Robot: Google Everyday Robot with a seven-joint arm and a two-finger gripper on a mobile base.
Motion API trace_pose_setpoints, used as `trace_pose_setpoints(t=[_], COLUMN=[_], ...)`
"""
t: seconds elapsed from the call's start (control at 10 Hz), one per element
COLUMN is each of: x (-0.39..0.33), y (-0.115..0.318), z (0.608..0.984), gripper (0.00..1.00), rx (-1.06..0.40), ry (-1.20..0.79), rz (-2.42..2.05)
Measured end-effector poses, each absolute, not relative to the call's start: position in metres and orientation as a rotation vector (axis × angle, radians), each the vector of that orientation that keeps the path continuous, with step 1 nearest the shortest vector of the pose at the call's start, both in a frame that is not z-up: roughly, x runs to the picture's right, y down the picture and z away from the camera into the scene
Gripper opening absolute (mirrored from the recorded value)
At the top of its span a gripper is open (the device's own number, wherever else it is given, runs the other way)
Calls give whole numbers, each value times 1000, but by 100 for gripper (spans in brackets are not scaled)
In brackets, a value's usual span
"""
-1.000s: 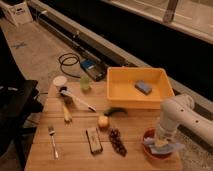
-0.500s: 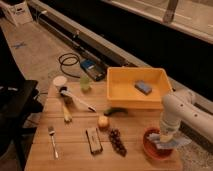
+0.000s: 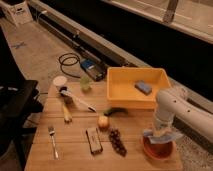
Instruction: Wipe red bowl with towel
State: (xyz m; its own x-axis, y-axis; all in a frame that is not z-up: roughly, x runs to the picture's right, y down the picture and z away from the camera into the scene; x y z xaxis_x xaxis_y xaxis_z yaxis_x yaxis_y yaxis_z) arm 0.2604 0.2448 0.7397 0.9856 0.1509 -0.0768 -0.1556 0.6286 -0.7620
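One arm hangs straight over the red bowl [image 3: 159, 148] at the table's [image 3: 75, 155] near right corner, its gripper [image 3: 159, 133] holding the towel [image 3: 162, 135] across the bowl's back rim, fingers shut.

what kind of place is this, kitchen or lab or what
Probably a robot test lab, not a kitchen: a wooden table stands on bare concrete floor with a coiled black cable beside it. The gripper holds a blue towel across the red bowl's back rim.
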Motion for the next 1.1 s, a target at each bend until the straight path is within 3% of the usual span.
trace_pose_setpoints(t=[0.6,1.1], x=[281,300], y=[293,247], z=[725,748], gripper=[0,0], rx=[-957,-903], ry=[39,95], rz=[234,243])
